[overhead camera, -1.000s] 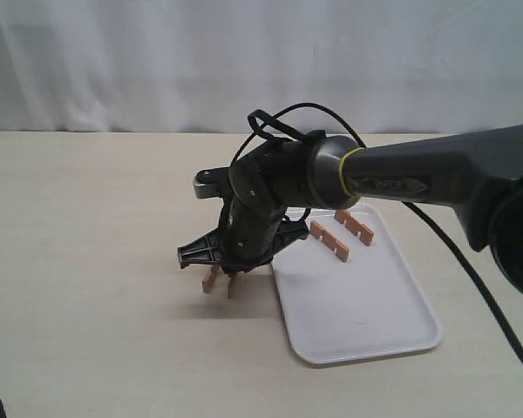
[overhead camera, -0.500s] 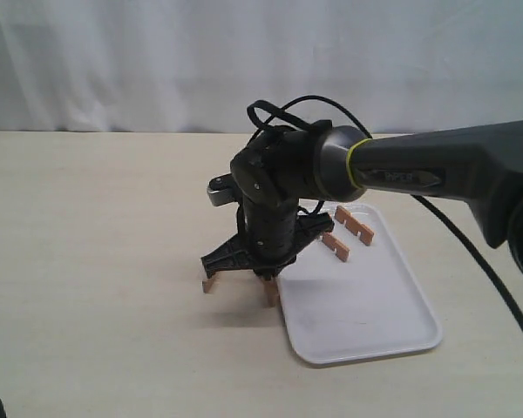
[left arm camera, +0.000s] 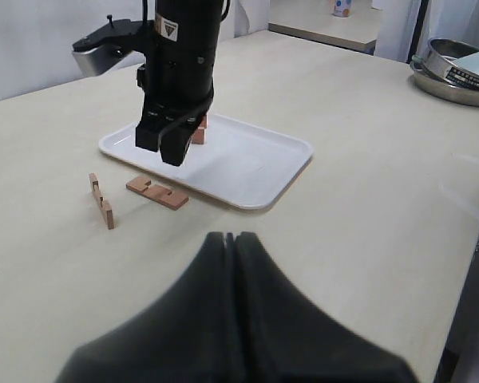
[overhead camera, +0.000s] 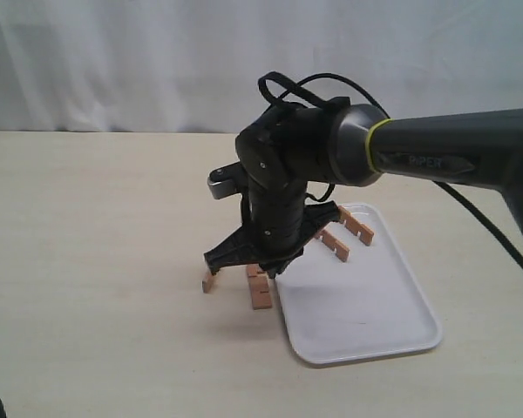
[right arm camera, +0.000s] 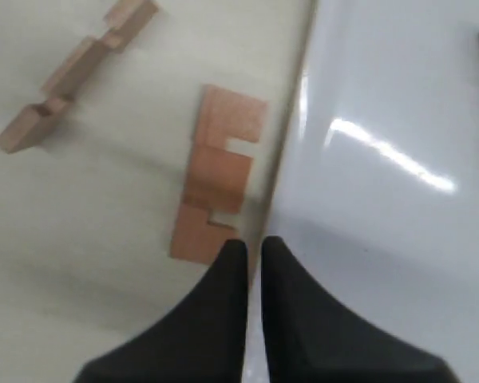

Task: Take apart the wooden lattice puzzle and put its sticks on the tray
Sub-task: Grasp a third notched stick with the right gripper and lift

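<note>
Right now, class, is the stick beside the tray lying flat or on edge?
Lying flat: the stick shows its broad face and both notches, on the table beside the tray.

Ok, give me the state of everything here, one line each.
Right gripper: shut, empty, over the tray's edge.
Left gripper: shut, empty.
Stick by the tray: flat on the table.
Stick farther out: on its edge on the table.
Two other sticks: lying on the tray.
Tray: flat on the table.

right arm (overhead camera: pixel 453 161): dark grey-black shell | ring (overhead camera: pixel 371 150): yellow | cable (overhead camera: pixel 267 87): black, looped | lettering (overhead camera: pixel 427 162): PIPER | jaws: black, tapered
</note>
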Available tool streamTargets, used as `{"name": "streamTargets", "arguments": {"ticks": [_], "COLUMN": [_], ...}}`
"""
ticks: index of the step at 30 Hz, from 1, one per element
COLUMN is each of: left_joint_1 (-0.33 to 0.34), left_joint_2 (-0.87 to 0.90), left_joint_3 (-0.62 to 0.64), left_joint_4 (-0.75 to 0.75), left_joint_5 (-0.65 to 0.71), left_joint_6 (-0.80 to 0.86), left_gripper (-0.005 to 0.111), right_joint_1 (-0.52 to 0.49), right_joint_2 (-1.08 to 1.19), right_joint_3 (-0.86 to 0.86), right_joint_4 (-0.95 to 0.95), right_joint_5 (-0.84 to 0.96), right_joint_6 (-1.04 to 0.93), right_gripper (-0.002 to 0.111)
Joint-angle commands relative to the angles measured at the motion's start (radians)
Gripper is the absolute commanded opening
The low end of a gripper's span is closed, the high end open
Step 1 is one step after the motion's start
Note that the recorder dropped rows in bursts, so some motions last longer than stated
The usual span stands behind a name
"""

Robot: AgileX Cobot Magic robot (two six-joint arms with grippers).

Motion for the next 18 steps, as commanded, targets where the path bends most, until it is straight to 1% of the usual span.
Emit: {"name": "streamTargets", "arguments": {"ticks": [1,2,5,7,9,18], "left_joint_1": [-0.003,-0.003,-0.003,-0.003,-0.003,-0.003], "left_joint_2": [0.000,0.000,0.000,0.000,0.000,0.000], "left_joint_3": [0.002,0.002,0.002,0.002,0.002,0.002], "left_joint_4": [-0.004,-0.004,-0.004,-0.004,-0.004,-0.004], "left_joint_5": [-0.005,-0.005,-0.005,-0.005,-0.005,-0.005], "left_joint_6": [-0.003,-0.003,-0.003,-0.003,-0.003,-0.003], "left_gripper": [0.000,0.000,0.000,0.000,0.000,0.000], "right_joint_1": [0.002,0.002,0.000,0.000,0.000,0.000], "right_joint_2": [0.020,0.032,0.050,0.066,0.082,0.105], "right_joint_3": [-0.002,-0.002,-0.002,-0.002,-0.002,-0.002], "right_joint_4": [0.105,0.104,0.104,0.104,0.098,0.101], "right_joint_5": [-0.057,-0.071,-0.084,-0.091,-0.096,-0.088], "right_joint_6": [-0.098,-0.094,-0.092,-0.092,-0.090,-0.080], "right_gripper": [0.023,0.031,0.041,0.046,0.048,0.048]}}
